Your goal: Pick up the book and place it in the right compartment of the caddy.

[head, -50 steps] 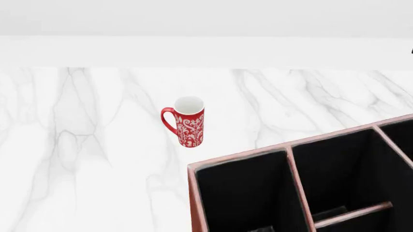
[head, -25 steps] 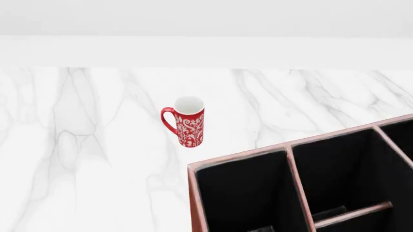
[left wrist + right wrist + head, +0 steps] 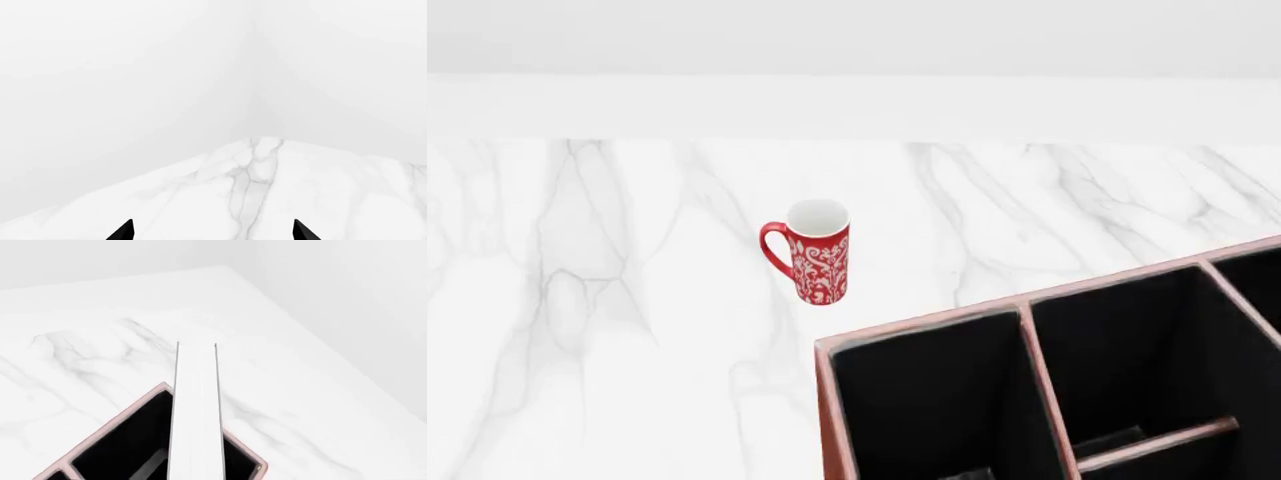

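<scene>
So the marble counter (image 3: 627,300) takes up most of the head view, with the reddish-brown caddy (image 3: 924,322) at its near right corner. In the right wrist view the book (image 3: 195,415) hangs page-edge up over a caddy corner compartment; can't tell how those jaws sit. Patterned mug (image 3: 814,252) stands apart. The left gripper (image 3: 212,231) jaws are spread, empty.

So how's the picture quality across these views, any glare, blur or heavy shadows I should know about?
Head view: sharp, flat even light; the mug casts barely any shadow, while the caddy compartments go solid black. Left wrist view: washed-out white walls, faint marble table veins, only the left claw tips showing. Right wrist view: crisp, though the book page edges nearly blend into the white table.
</scene>
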